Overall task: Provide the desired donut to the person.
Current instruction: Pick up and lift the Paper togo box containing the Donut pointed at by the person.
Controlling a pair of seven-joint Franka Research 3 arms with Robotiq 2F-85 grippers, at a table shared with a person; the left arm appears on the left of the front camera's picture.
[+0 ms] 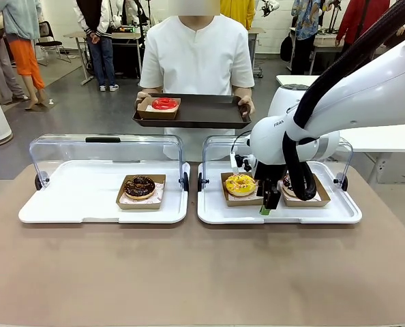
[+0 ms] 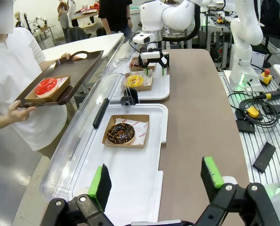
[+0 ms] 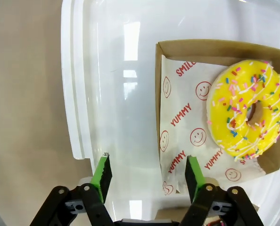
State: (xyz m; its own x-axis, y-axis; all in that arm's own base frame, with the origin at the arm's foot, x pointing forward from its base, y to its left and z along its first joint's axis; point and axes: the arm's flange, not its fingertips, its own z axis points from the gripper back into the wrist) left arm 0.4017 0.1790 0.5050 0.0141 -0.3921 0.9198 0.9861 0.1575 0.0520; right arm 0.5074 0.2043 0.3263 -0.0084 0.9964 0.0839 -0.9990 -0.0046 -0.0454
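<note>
Dark donut (image 2: 138, 62) half hidden behind R arm (image 1: 366, 88). 4 donuts total, 3 trays. R fingers (image 3: 102, 172) apart, astride box (image 3: 201, 47) edge by yellow donut (image 3: 247, 110), R tray (image 1: 216, 211); L fingers (image 2: 100, 186) apart.

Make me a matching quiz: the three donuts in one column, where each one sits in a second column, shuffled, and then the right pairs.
Column one
1. red-glazed ring donut
2. chocolate ring donut with sprinkles
3. yellow-iced ring donut with coloured sprinkles

Column two
A. white plastic tray on the robot's right
B. dark brown tray held by the person
C. white plastic tray on the robot's left

Pairs: 1-B, 2-C, 3-A
</note>
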